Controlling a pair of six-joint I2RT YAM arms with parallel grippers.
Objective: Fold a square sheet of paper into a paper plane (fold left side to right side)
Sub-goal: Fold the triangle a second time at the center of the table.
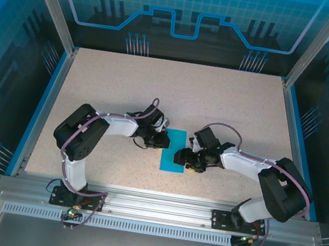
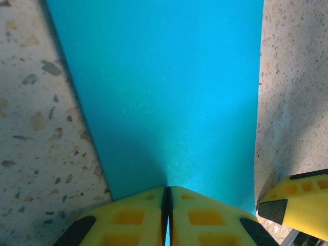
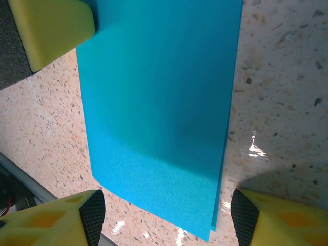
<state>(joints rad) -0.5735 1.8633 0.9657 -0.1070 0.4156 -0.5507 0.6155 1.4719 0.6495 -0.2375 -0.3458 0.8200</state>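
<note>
Thin paper [image 1: 174,151] likely limp, slick, crease-prone; take by edge. At bottom centre left gripper [image 2: 166,193] pinches it; right gripper [image 3: 166,210] spread wide astride.

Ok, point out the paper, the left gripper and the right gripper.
paper [image 1: 174,144], top view, bare middle of the folded sheet.
left gripper [image 2: 166,197], left wrist view, seam between its shut fingertips, pinching the paper.
right gripper [image 3: 168,207], right wrist view, midway between its open fingertips, over the paper.

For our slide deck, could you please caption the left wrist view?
Left gripper, jaws shut, pinching an edge of the cyan paper on the speckled table.
</note>
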